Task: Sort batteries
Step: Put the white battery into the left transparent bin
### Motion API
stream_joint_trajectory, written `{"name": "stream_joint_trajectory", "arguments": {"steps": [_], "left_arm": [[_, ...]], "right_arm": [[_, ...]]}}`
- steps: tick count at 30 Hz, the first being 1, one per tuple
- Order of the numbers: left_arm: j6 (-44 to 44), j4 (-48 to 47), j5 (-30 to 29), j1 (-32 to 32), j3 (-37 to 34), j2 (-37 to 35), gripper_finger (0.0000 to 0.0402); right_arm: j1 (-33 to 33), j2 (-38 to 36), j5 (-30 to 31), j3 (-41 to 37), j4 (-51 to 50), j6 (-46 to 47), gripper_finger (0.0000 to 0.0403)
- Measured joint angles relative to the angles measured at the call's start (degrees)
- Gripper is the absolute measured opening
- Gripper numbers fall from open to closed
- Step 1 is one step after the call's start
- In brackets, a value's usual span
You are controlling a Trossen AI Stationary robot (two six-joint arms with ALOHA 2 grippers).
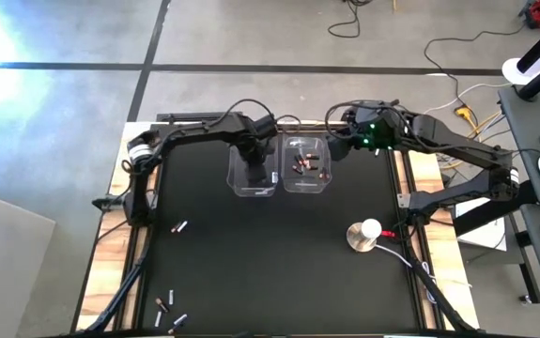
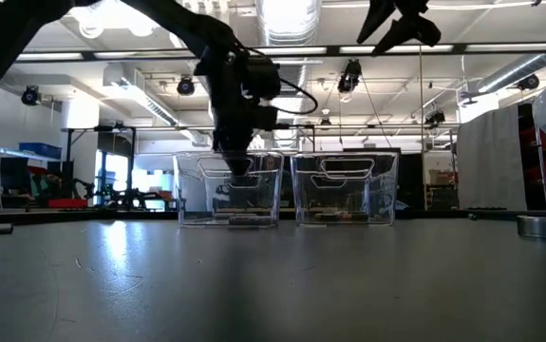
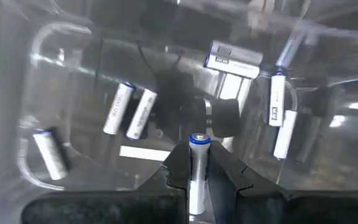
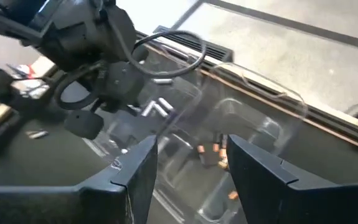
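My left gripper hangs over the left clear bin and reaches below its rim; it is shut on one silvery-white battery. Several silvery-white batteries lie on that bin's floor. The right clear bin holds dark batteries with copper ends. My right gripper is open and hovers above the far right corner of the right bin, touching nothing. Loose batteries lie on the black mat at its left and near left. My left gripper pinches the silvery-white battery by its lower body between the two fingers. The fingers point down into the left bin and lie along the battery. Its blue-banded end sticks out past the fingertips, lifted clear of the bin floor.
A round metal disc with a white top and a small red piece sit at the mat's right side, with a cable running toward the near edge. The two bins stand side by side at the far middle. Wooden table edges flank the mat.
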Motion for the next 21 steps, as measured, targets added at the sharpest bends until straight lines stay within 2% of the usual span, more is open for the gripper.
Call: {"name": "stream_joint_trajectory", "arguments": {"steps": [8, 17, 21], "left_arm": [[-9.97, 1.81, -1.01, 0.0, 0.0, 4.3, 0.0012], [-13.04, 4.21, -2.37, -0.49, 0.0, 7.54, 0.0017], [-14.15, 4.59, -3.41, -0.42, 0.0, 8.25, 0.003]], "right_arm": [[0.0, -0.3, -0.18, -0.12, -1.68, -3.24, 0.0188], [0.0, -0.75, -0.18, -0.12, -2.92, -4.07, 0.0191], [-0.42, -1.27, -1.13, -0.12, -7.14, -1.6, 0.0199]]}}
